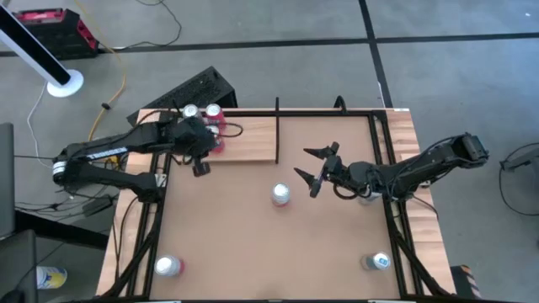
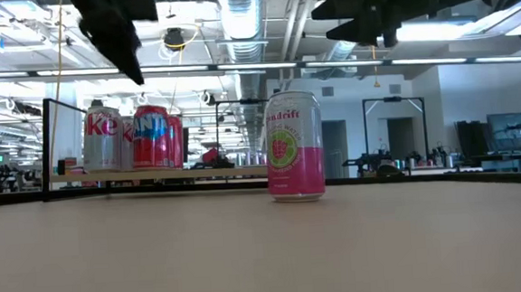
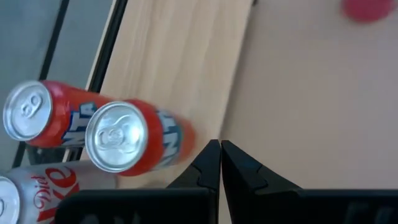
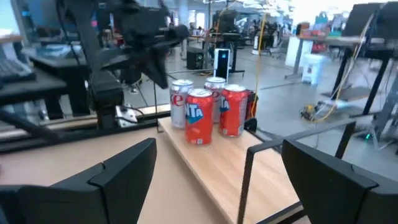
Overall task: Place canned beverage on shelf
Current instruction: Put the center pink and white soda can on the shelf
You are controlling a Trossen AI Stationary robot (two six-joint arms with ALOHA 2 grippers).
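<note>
The pink-and-white can stands upright near the middle of the surface, clear of everything, just left of the right tool. That tool hovers above the surface with its fingers spread wide, gripping nothing.

To do this step well, I judge the right tool should drop so its fingers straddle the can at mid-height, square to its wall, before closing; a high or skewed grip could tip it.

The shelf lies at the far left of the surface, with a cluster of cans on its left end and bare plank beyond them toward the black upright; that bare stretch looks like the safest landing spot.

The left tool, fingers pressed together and empty, hangs over the shelf beside that cluster, so the carry should stay clear of it. Two more cans wait at the near left and near right.
</note>
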